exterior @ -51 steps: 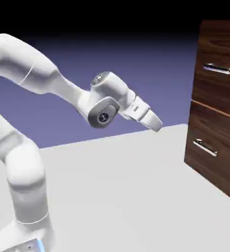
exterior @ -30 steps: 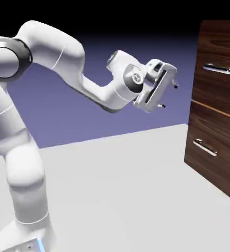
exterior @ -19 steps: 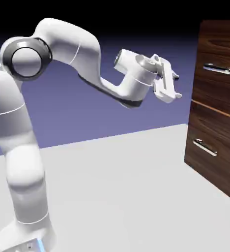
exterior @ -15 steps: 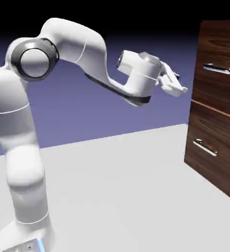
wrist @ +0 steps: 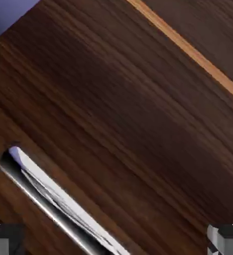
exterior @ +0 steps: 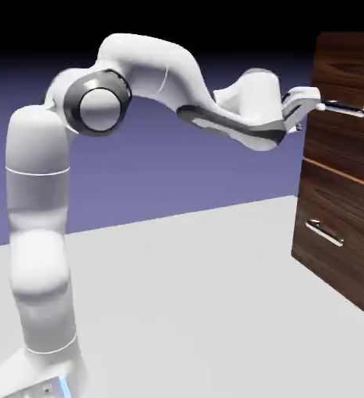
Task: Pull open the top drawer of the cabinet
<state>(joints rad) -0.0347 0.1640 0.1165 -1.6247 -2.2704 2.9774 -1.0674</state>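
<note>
The cabinet [exterior: 341, 194] is tall, dark brown wood at the exterior view's right, both drawers shut. The top drawer [exterior: 348, 140] carries a thin silver bar handle [exterior: 347, 109]. My gripper [exterior: 316, 101] sits near that handle's left end, pointing at the drawer front. In the hand view the top drawer's wood [wrist: 118, 114] fills the picture, and the handle [wrist: 54, 199] runs slantwise from the left down to the bottom edge. It lies beyond my grey fingertips [wrist: 227, 240], which stand far apart at the bottom corners. The gripper [wrist: 114, 244] is open, with nothing clamped.
The lower drawer's handle [exterior: 325, 233] sits below an orange seam [exterior: 344, 175], which also shows in the hand view as an orange seam [wrist: 188, 50]. The cabinet stands on the grey table [exterior: 201, 295]. My arm [exterior: 138, 78] arches over from the left.
The arm has swung right and stretched out toward the cabinet. The hand has turned to face the top drawer and come near its handle. The jaws have stayed open.
</note>
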